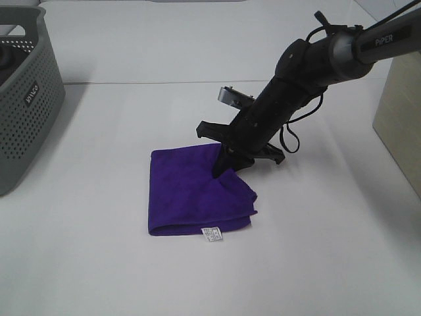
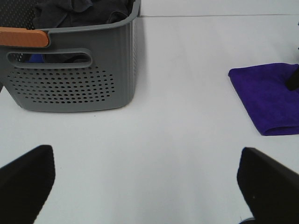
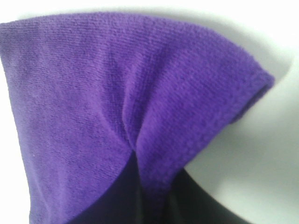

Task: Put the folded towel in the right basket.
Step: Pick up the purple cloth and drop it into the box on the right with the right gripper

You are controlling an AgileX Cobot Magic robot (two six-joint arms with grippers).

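The folded purple towel lies flat on the white table, with a white tag at its near edge. My right gripper reaches down onto the towel's far right part and is shut on a pinched fold of it. The right wrist view shows the towel bunched up between the dark fingers. My left gripper is open and empty, high over bare table, far to the left of the towel. The left gripper does not show in the exterior high view.
A grey perforated basket stands at the left edge; in the left wrist view it holds dark cloth and has an orange handle. A beige box-like side shows at the right edge.
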